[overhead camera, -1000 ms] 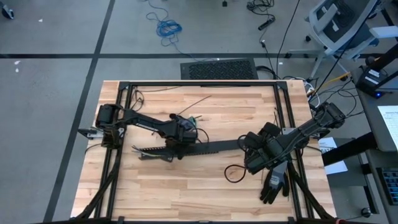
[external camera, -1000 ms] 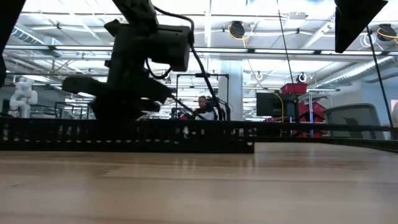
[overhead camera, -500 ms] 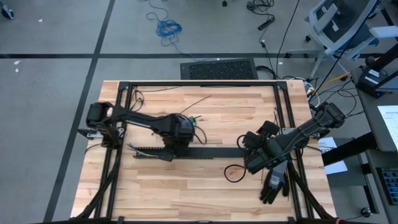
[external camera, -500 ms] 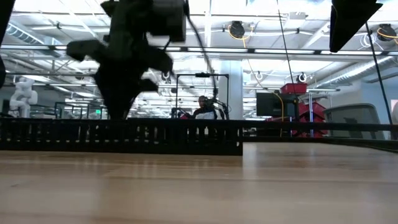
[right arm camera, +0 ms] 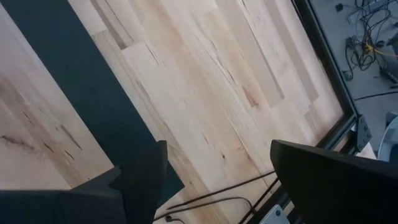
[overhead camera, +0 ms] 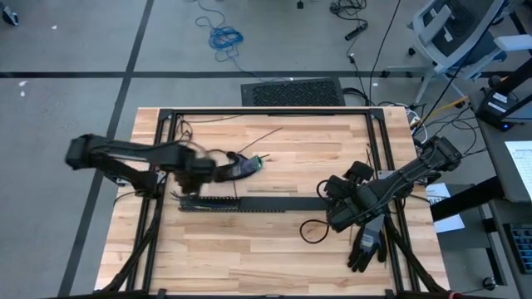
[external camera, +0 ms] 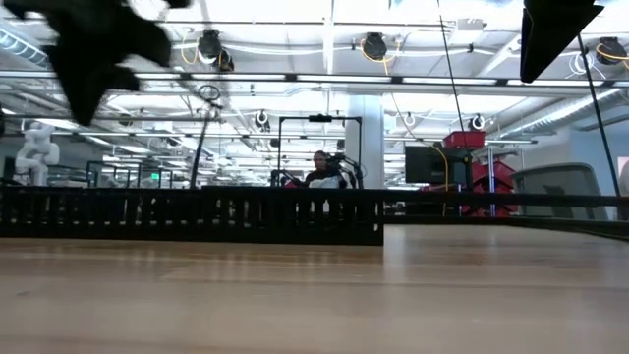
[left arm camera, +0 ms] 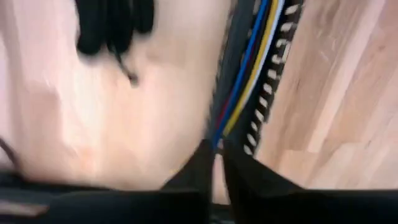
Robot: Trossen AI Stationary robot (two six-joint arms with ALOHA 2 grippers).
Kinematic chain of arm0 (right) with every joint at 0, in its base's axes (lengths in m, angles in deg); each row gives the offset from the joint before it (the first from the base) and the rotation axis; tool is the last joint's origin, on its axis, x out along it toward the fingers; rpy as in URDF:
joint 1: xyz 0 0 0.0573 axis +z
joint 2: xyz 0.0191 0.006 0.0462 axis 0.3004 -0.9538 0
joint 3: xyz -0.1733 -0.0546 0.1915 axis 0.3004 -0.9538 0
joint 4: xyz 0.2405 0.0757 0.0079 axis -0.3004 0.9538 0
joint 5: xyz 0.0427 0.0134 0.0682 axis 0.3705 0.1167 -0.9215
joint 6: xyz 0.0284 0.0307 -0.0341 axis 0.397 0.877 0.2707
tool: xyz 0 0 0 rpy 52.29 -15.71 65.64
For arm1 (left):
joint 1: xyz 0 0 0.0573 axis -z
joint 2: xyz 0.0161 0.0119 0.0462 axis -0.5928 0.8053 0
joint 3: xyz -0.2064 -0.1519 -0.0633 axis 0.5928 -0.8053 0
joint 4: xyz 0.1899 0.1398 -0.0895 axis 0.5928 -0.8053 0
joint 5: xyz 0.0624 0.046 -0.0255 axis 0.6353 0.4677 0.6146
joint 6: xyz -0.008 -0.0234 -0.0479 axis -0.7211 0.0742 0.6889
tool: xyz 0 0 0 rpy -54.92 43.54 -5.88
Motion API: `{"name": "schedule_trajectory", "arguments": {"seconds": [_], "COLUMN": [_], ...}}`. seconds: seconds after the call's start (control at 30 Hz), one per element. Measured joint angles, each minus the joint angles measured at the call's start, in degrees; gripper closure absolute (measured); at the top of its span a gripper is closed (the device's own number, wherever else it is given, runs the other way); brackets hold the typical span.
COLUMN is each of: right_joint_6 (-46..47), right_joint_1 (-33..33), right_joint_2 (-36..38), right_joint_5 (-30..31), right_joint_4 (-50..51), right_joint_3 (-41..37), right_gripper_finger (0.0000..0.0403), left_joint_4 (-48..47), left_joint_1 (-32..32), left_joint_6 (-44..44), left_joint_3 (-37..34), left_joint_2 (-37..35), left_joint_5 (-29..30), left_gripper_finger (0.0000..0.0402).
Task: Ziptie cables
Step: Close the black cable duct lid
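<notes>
The black slotted duct point(overhead camera: 249, 203) lies across the middle of the table. In the left wrist view the cables point(left arm camera: 249, 68) (blue, yellow, red and white) run along inside the duct point(left arm camera: 273, 81). My left gripper point(overhead camera: 194, 171) hangs blurred above the table, left of the duct's middle. It points down with its fingers point(left arm camera: 202, 163) shut to a thin slit, and I see nothing between them. In the low view it shows high at the upper left point(external camera: 93, 49). My right gripper point(overhead camera: 342, 209) stands open above the duct's right end, its fingers point(right arm camera: 146, 177) wide apart and empty.
A small dark item with a green tip point(overhead camera: 246, 164) lies just beyond the duct. A black glove point(overhead camera: 366, 245) and a loop of black wire point(overhead camera: 312, 231) lie at the near right. A black frame point(overhead camera: 266, 112) borders the table. A person point(external camera: 319, 167) sits far behind.
My left gripper has risen off the duct and swung toward the table's left edge, rolling about its own axis. The duct has turned slightly, from a faint slant to level, and stays on the table. My right arm has kept still.
</notes>
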Motion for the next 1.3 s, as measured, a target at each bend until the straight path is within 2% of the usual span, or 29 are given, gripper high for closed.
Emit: {"name": "schedule_trajectory", "arguments": {"seconds": [0.07,0.13,0.2,0.3,0.4,0.63,0.87,0.93,1.1,1.17,1.23,1.3], "right_joint_6": [1.13,2.46,4.31,7.32,9.49,10.7,12.18,18.35,54.11,64.19,67.55,68.71], "right_joint_1": [0.0,0.0,0.01,0.15,0.13,-0.24,0.41,1.32,2.55,4.23,4.72,3.88], "right_joint_2": [0.01,0.01,-0.01,0.0,0.01,0.01,-0.02,-0.01,-0.76,-2.38,-3.87,-4.32], "right_joint_5": [0.03,0.02,-0.31,-0.51,-0.68,-2.8,-4.05,-3.24,-13.24,-14.82,-19.03,-22.95], "right_joint_4": [0.02,0.0,0.0,0.0,-0.04,-0.05,-0.93,-0.19,-1.1,-1.45,-0.02,-0.35], "right_joint_3": [0.0,0.0,0.0,0.0,0.0,0.0,0.88,1.46,-3.18,-5.56,-8.27,-11.8], "right_gripper_finger": [0.0128,0.0128,0.0128,0.0128,0.0128,0.0128,0.0128,0.0128,0.0129,0.0131,0.0148,0.0187], "left_joint_4": [1.59,1.13,1.58,6.23,9.05,16.22,21.15,23.11,24.78,24.82,24.87,25.53], "left_joint_1": [2.81,5.98,8.56,11.55,12.97,15.46,15.88,15.88,15.88,15.88,15.88,15.9], "left_joint_6": [9.99,17.92,22.61,24.34,25.16,27.86,29.13,29.23,29.53,29.58,29.69,29.69], "left_joint_3": [-5.51,-10.99,-15.6,-20.16,-21.94,-28.58,-28.91,-28.9,-28.84,-28.77,-28.65,-28.51], "left_joint_2": [-5.1,-9.15,-11.66,-12.12,-12.11,-7.68,-5.43,-4.33,-2.03,-1.78,-1.78,-1.75], "left_joint_5": [-0.42,-1.43,-3.77,-6.71,-5.01,-6.95,0.71,2.08,2.6,2.63,2.57,2.38], "left_gripper_finger": [0.0392,0.0398,0.0399,0.04,0.04,0.0401,0.0401,0.0401,0.0401,0.0401,0.0401,0.0401]}}
